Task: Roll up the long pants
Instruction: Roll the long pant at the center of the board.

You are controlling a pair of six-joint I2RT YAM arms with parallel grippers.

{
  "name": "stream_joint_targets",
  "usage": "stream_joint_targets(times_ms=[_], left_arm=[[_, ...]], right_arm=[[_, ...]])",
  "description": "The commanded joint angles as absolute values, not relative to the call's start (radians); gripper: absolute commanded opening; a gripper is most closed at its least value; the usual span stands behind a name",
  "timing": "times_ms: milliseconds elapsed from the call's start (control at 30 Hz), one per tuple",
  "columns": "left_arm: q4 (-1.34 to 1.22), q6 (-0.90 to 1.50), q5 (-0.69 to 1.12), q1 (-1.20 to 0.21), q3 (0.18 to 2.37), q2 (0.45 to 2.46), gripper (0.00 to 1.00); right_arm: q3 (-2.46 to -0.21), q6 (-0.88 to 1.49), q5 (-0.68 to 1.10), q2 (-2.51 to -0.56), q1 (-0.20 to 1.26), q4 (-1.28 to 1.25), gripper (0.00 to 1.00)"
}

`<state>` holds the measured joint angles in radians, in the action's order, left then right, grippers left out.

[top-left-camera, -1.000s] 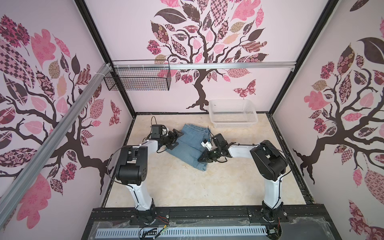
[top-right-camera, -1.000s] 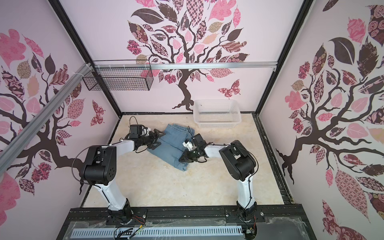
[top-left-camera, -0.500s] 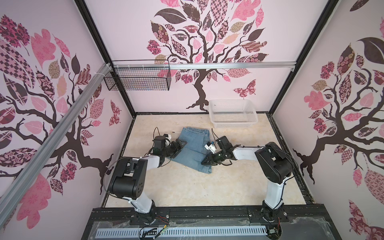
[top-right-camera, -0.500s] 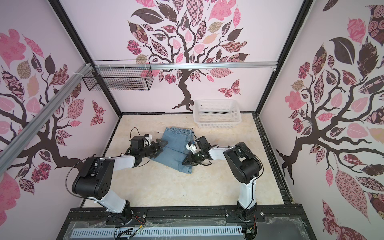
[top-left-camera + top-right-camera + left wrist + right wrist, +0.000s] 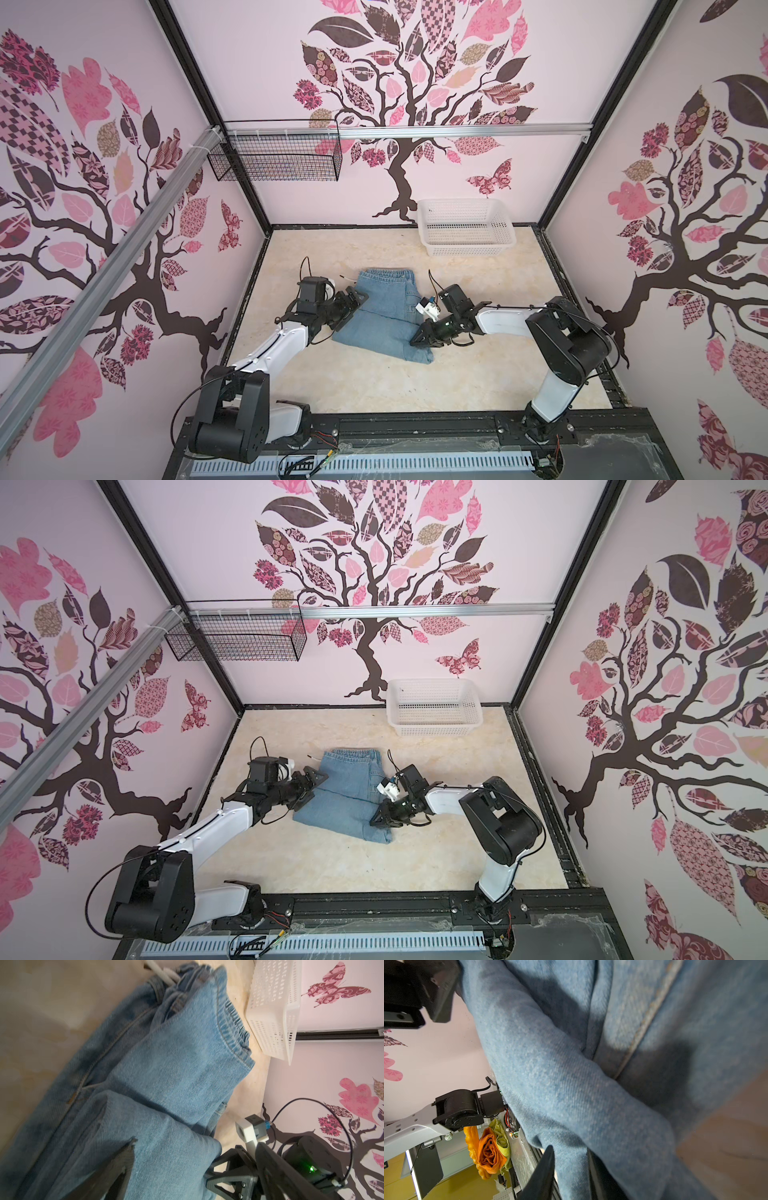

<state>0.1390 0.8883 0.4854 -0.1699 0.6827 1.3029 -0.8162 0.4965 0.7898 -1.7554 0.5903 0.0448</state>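
The long pants [image 5: 386, 322] lie between both arms, long axis near-to-far (waistband far). The left gripper [image 5: 352, 309] gapes at one edge; the right gripper [image 5: 419, 337] narrowly pinches the opposite fold.

1. The left arm [image 5: 274, 353] is folded back, elbow out beside its base, forearm reaching forward, its wrist turned inward
2. The left gripper [image 5: 354, 308] tilts partway down, jaws spread wide
3. The right arm [image 5: 503, 322] has its elbow raised near the base, with the forearm running level toward the middle
4. The right gripper [image 5: 417, 338] tips downward, jaws set narrow, with a fold of the long pants [image 5: 571, 1095] pinched between its fingers [image 5: 544, 1169]
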Motion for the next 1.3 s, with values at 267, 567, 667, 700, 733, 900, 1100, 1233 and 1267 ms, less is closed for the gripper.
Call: stream_joint_targets(times_ms=[267, 567, 667, 700, 733, 900, 1100, 1233, 1267], left_arm=[[0.037, 0.847, 0.432, -0.167, 0.643, 1.616, 0.92], [-0.020, 0.828, 0.423, -0.164, 0.601, 1.696, 0.92], [-0.014, 0.825, 0.420, -0.163, 0.616, 1.703, 0.92], [-0.012, 0.823, 0.419, -0.163, 0.620, 1.707, 0.92], [-0.010, 0.821, 0.420, -0.162, 0.625, 1.711, 0.92], [-0.006, 0.813, 0.430, -0.154, 0.637, 1.724, 0.92], [-0.005, 0.793, 0.442, -0.138, 0.646, 1.745, 0.92], [-0.025, 0.800, 0.461, -0.123, 0.644, 1.765, 0.92], [-0.027, 0.799, 0.463, -0.122, 0.644, 1.767, 0.92]], right_arm=[[-0.847, 0.487, 0.661, -1.772, 0.604, 0.302, 0.31], [-1.159, 0.213, 0.160, -1.653, 0.837, 0.614, 0.46], [-1.157, 0.088, -0.131, -1.628, 1.018, 0.567, 0.61], [-1.138, 0.042, -0.234, -1.628, 1.079, 0.533, 0.64], [-1.113, 0.010, -0.334, -1.632, 1.126, 0.492, 0.64], [-0.955, -0.129, -0.534, -1.623, 1.209, 0.260, 0.75], [-0.787, -0.299, -0.594, -1.559, 1.209, -0.013, 0.99], [-0.732, -0.382, -0.631, -1.560, 1.209, -0.138, 0.99], [-0.727, -0.389, -0.641, -1.569, 1.209, -0.157, 0.99]])
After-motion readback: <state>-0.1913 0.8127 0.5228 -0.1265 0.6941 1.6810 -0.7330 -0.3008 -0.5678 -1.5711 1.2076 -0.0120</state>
